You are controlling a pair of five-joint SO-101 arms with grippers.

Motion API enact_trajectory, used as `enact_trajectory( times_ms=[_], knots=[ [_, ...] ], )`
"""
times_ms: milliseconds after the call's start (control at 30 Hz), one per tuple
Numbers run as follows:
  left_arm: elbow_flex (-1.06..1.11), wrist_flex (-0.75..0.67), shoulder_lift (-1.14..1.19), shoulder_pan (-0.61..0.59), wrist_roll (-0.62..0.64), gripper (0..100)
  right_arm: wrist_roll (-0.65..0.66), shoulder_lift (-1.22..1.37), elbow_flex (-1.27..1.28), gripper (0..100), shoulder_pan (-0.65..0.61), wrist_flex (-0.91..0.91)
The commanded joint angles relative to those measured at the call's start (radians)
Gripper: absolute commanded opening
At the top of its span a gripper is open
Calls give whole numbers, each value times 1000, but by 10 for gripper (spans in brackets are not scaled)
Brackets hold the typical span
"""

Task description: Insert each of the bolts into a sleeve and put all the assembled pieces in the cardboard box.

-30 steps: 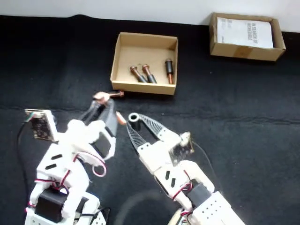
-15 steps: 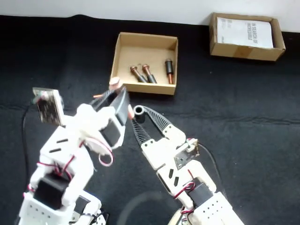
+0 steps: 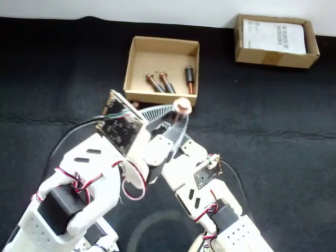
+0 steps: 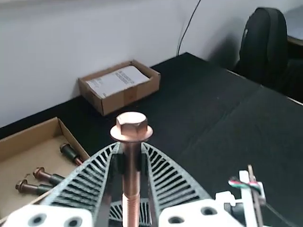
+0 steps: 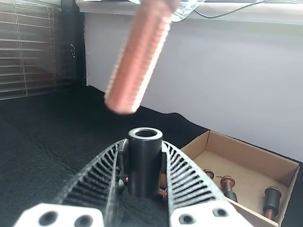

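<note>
My left gripper (image 4: 131,153) is shut on a copper bolt (image 4: 131,128), held upright with its hex head up. In the high view that bolt's head (image 3: 182,106) sits above the right arm's fingers (image 3: 181,140). My right gripper (image 5: 144,158) is shut on a black sleeve (image 5: 144,163), bore facing up. The bolt's threaded end (image 5: 137,66) hangs tilted just above the sleeve's opening, not inside it. The cardboard box (image 3: 135,63) holds three assembled pieces (image 3: 167,82).
A second cardboard box (image 3: 247,52) with a printed sheet stands at the back right. A loose bolt (image 3: 133,104) lies on the black cloth by the box's front left corner, partly behind the left arm's camera board (image 3: 119,127).
My left arm has swung right and forward with the bolt, from left of the sleeve to above it, but not lined up with it. The right gripper has stayed nearly still with the sleeve.
</note>
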Motion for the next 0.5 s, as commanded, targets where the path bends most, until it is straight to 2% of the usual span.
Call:
enact_trajectory(
  times_ms=[0,267,467],
  knots=[
    [-45,14,-19,-10,-14,9,5,-16,136,7,16,2],
    [-36,11,-18,-197,-14,9,5,-16,136,7,16,2],
    [147,-172,-27,-245,-11,9,5,-16,136,7,16,2]
  ],
)
